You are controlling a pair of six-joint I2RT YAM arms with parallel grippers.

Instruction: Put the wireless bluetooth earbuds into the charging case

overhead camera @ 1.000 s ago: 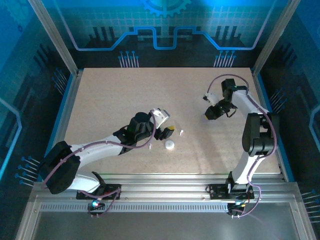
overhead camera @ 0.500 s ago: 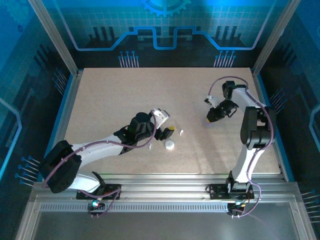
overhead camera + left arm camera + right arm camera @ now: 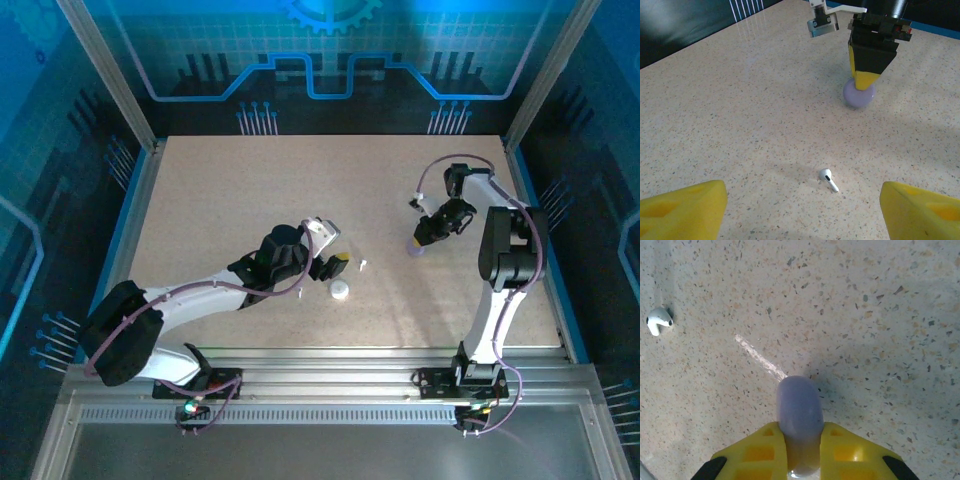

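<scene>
Purple puck (image 3: 418, 247), probably the case, has come down to the tabletop (image 3: 250, 200) from above, clamped in the right gripper (image 3: 427, 236); the left gripper (image 3: 335, 262) stands wide near a white earbud (image 3: 364, 265). Left wrist: that earbud lies loose ahead. Right wrist: puck pinched upright, still shut.
</scene>
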